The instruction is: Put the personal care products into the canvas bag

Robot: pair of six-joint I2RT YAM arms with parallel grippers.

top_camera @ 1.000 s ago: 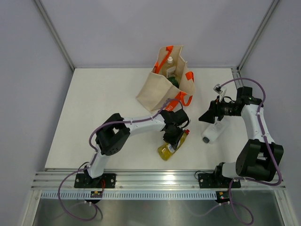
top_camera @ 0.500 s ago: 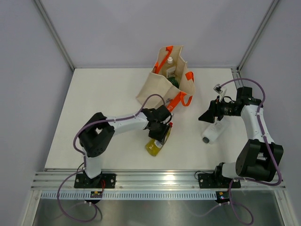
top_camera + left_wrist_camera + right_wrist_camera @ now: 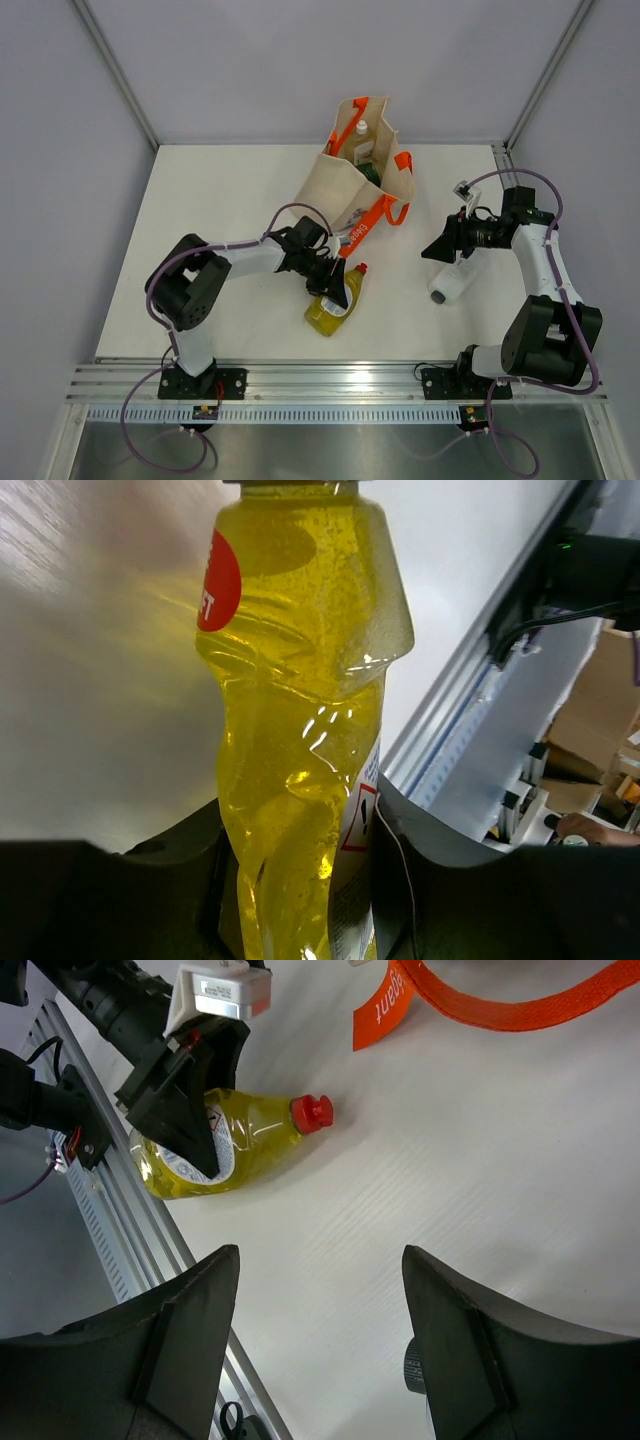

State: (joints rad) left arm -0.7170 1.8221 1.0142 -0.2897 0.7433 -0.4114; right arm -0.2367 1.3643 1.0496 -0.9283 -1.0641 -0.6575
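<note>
canvas bag (image 3: 335, 190) upright, far-centre of bench (image 3: 220, 220). white-capped bottle (image 3: 362, 130) and green bottle (image 3: 371, 170) visible inside; rest of contents hidden. yellow bottle (image 3: 328, 310) lying by near edge, centre, left gripper (image 3: 335, 290) clamped on it. white bottle (image 3: 455, 277) lying toward right edge, just below right gripper (image 3: 438, 250), jaws apart, empty. judged: at least two left to bag.
</note>
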